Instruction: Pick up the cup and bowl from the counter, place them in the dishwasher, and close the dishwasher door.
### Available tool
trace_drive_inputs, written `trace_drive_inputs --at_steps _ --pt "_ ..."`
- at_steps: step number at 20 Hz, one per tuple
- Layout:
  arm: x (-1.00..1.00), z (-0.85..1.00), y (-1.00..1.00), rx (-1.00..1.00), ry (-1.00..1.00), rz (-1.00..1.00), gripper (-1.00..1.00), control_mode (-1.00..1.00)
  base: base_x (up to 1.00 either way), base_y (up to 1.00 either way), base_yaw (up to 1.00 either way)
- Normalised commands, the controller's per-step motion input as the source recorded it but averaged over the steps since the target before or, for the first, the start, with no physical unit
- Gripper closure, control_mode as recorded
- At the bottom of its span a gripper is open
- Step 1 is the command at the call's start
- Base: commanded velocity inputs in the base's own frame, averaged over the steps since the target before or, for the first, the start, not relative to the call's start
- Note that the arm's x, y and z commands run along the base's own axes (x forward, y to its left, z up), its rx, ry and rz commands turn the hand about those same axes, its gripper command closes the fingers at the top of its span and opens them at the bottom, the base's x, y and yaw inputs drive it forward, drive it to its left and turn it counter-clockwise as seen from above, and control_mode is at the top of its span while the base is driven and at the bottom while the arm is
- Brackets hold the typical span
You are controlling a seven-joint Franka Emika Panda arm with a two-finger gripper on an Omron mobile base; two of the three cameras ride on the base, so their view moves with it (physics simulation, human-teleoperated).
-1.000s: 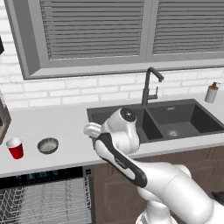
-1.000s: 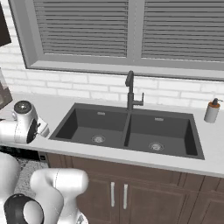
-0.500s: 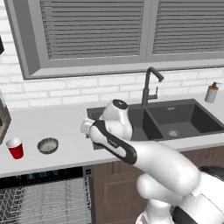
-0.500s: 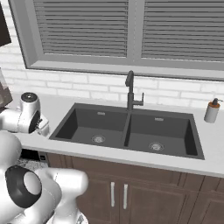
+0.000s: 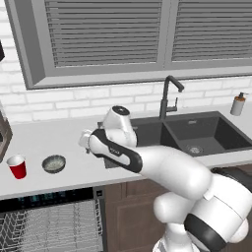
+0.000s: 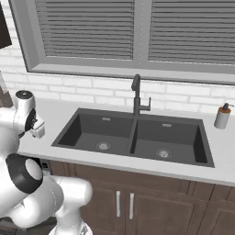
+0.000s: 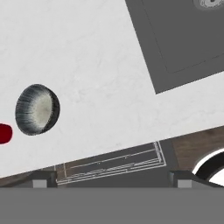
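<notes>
Reaching was the step in hand: the pincer (image 5: 84, 142) hung open and empty over the counter (image 5: 49, 140). The bowl (image 5: 53, 163) and then the cup (image 5: 17, 166) stood left of it, apart. Next it probably needed to move left and descend on one.

Grey-white counter (image 5: 59, 138) with cup (image 5: 17, 166), bowl (image 5: 53, 164), soap bottle (image 5: 238, 104)

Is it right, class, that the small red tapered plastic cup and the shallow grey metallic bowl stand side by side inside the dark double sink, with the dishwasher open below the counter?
Not quite. The small red tapered plastic cup and the shallow grey metallic bowl stand side by side on the light grey-white counter, left of the dark double sink, not in it. The left base view shows this. The dishwasher is indeed open below.
</notes>
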Motion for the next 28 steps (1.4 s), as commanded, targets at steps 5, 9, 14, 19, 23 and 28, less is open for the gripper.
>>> trace_drive_inputs --at_steps 5,9,14,19,23,28 --pt "0.10 0.00 0.23 0.00 0.02 0.00 -1.00 -1.00 0.00 0.00 0.00" --pt "0.16 -0.03 0.11 0.00 0.11 0.00 -1.00 -1.00 0.00 0.00 0.00" --pt "0.36 -0.11 0.17 -0.01 0.10 0.00 -1.00 -1.00 0.00 0.00 0.00" --pt "0.35 -0.27 0.67 -0.06 0.22 0.00 -1.00 -1.00 0.00 0.00 0.00" --pt "0.26 -0.11 0.62 -0.07 0.12 0.00 -1.00 -1.00 0.00 0.00 0.00" --pt "0.50 -0.01 0.44 -0.15 0.04 0.06 -1.00 -1.00 0.00 0.00 0.00"
